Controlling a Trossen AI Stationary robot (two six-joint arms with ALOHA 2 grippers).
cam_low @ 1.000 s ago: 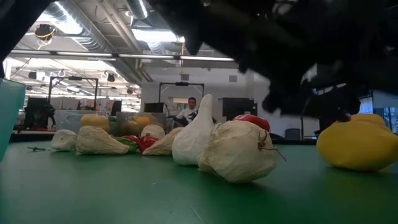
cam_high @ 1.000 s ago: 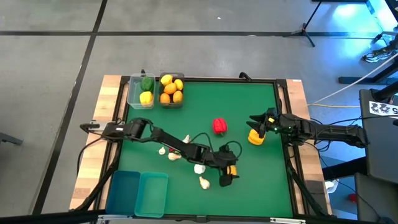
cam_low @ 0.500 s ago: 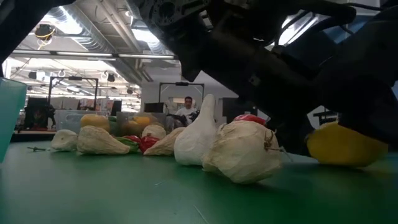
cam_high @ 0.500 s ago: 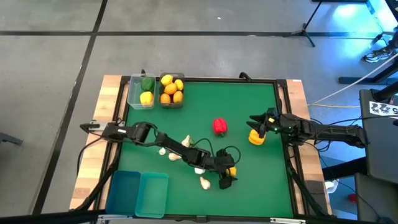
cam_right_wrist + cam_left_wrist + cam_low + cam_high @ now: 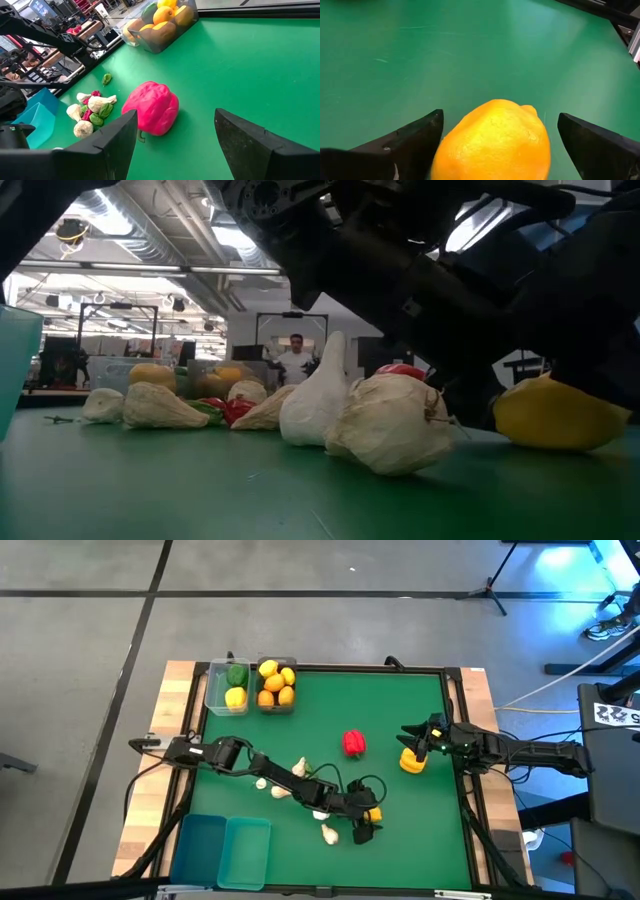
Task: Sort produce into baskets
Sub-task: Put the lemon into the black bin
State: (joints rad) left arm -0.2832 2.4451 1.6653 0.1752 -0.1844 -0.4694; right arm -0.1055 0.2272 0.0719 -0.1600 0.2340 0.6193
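Between the wide-spread left gripper (image 5: 495, 140) fingers, a lemon (image 5: 492, 142); not yet clamped

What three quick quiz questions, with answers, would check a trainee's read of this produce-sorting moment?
1. True or false: the left gripper has its fingers open on either side of a lemon that sits on the table.
2. Which piece of produce lies nearest ahead of the right gripper in its wrist view? A) garlic bulb B) red bell pepper C) orange
3. Fill in: the two teal bins at the table's near left corner hold ____ produce.

Key: 1 true; 2 B; 3 no.
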